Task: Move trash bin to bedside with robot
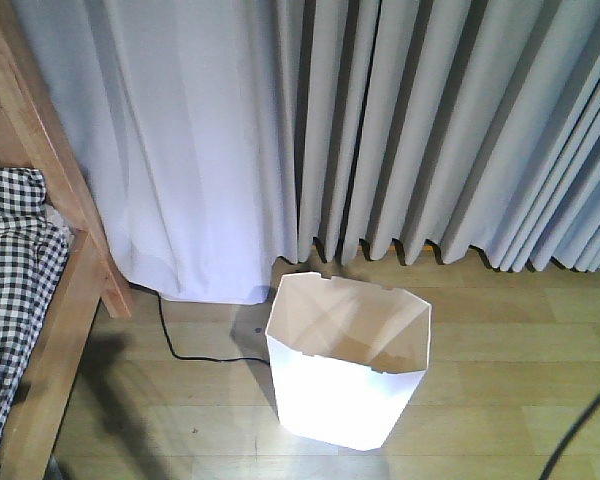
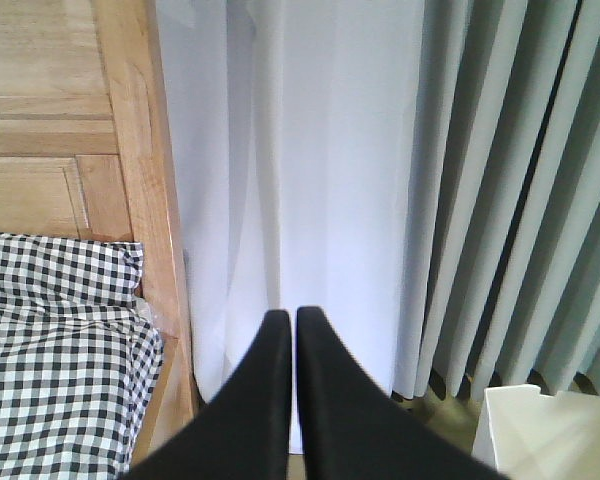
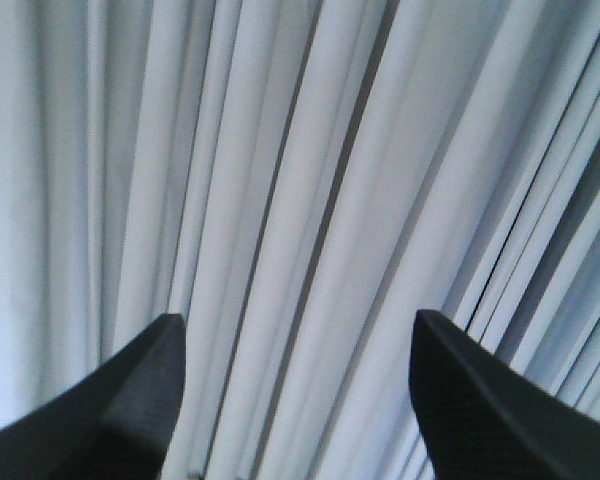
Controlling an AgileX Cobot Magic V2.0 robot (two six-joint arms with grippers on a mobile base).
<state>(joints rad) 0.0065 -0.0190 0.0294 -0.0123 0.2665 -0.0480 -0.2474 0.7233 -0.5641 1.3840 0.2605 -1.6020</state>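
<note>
The white faceted trash bin (image 1: 346,362) stands upright on the wooden floor, in front of the curtain and a short way right of the bed. Its corner (image 2: 540,438) shows at the lower right of the left wrist view. The bed's wooden frame (image 1: 75,235) and black-and-white checked cover (image 1: 15,270) fill the left edge; the frame (image 2: 145,200) and the cover (image 2: 60,340) also show in the left wrist view. My left gripper (image 2: 291,318) is shut with nothing in it, pointing at the curtain beside the bedpost. My right gripper (image 3: 298,325) is open and empty, facing curtain folds. Neither gripper shows in the front view.
A pale grey pleated curtain (image 1: 380,130) hangs across the whole back. A thin black cable (image 1: 185,345) lies on the floor between the bed and the bin. Another dark cable (image 1: 585,425) crosses the lower right corner.
</note>
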